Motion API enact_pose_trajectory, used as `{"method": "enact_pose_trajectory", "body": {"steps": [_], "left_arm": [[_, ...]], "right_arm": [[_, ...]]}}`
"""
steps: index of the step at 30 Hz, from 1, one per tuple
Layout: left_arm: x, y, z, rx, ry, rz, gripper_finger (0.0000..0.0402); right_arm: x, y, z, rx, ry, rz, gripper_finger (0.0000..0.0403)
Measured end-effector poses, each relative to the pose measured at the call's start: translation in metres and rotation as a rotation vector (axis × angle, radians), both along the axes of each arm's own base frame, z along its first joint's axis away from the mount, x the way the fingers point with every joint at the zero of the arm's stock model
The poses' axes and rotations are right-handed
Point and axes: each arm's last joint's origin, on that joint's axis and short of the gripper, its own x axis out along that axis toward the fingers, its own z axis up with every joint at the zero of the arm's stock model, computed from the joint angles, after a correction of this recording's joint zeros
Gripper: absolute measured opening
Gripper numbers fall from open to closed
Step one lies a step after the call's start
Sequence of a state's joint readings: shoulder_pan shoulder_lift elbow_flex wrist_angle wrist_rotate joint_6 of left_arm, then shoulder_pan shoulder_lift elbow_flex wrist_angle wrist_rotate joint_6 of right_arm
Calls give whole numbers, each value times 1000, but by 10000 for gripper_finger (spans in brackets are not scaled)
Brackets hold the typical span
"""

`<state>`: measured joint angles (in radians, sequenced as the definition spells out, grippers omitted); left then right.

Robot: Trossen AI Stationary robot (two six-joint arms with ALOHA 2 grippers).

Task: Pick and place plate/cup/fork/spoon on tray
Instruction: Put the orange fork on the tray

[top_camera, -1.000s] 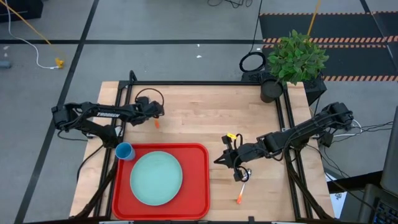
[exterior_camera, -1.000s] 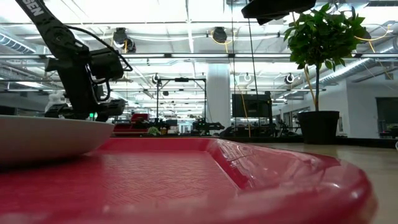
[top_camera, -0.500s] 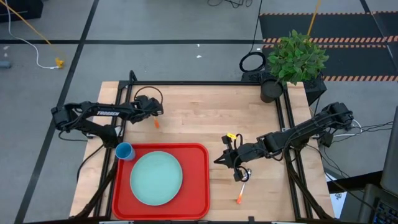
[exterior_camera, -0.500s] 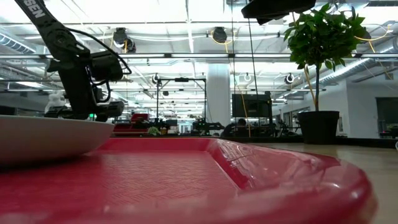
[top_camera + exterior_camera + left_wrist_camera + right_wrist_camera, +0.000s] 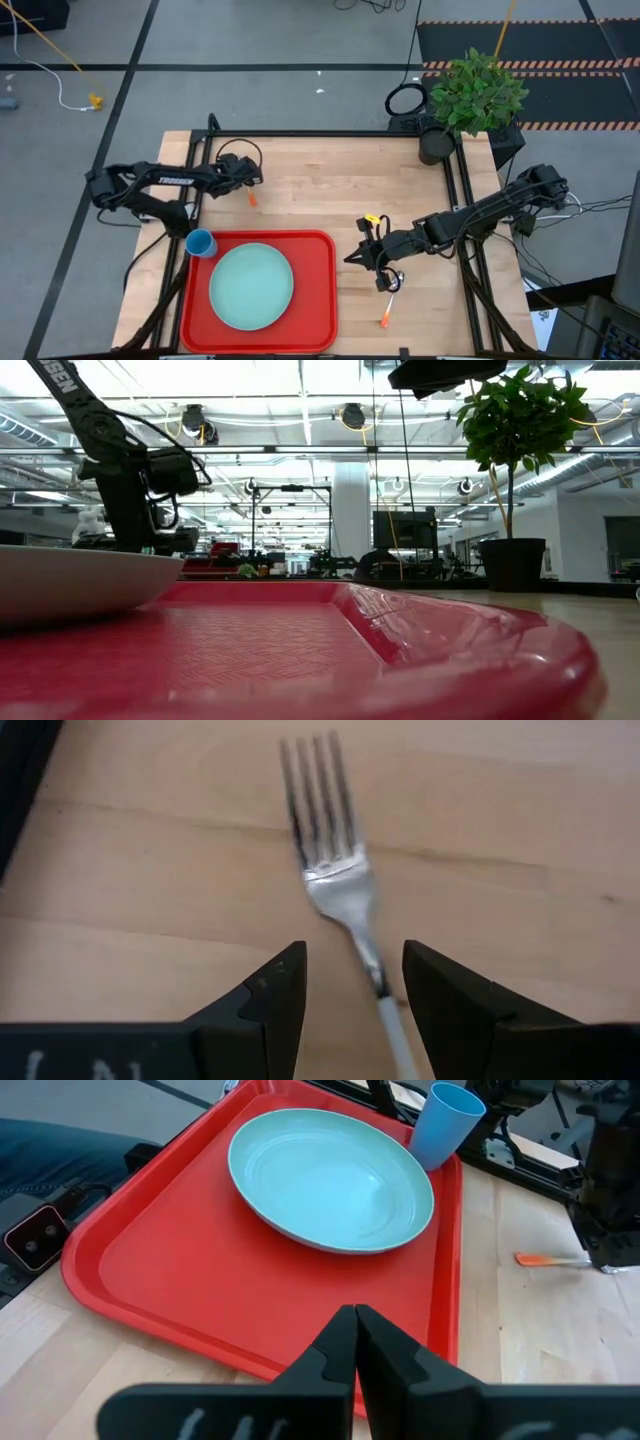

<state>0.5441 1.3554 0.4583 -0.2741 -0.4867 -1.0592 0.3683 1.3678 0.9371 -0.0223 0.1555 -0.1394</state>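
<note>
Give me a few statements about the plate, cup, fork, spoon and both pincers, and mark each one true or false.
1. The plate lies on the red tray. True.
2. The blue cup stands on the plate. False: it stands at the tray's corner, beside the plate.
3. The left pincer is open, its fingers either side of the fork. True.
4. The fork is already on the tray. False: it lies on the wooden table.
5. The right pincer is open. False: it is shut and empty.
6. The spoon lies on the table, off the tray. True.
</note>
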Motion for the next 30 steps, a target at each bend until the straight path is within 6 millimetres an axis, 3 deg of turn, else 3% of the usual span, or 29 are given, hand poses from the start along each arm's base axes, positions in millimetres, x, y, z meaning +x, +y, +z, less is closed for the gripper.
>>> {"method": "enact_pose_trajectory", "body": {"steps": [7, 18, 26, 30], "left_arm": [[3, 7, -14, -11, 48, 9, 156], [4, 8, -15, -11, 49, -2, 18], [7, 8, -15, 1, 49, -58, 35], [8, 6, -10, 3, 21, -91, 16]], "right_arm": [[0, 0, 0, -3, -3, 2, 0], [0, 0, 0, -3, -2, 2, 0], [0, 0, 0, 0, -1, 0, 0], [1, -1, -1, 2, -4, -46, 0]]}}
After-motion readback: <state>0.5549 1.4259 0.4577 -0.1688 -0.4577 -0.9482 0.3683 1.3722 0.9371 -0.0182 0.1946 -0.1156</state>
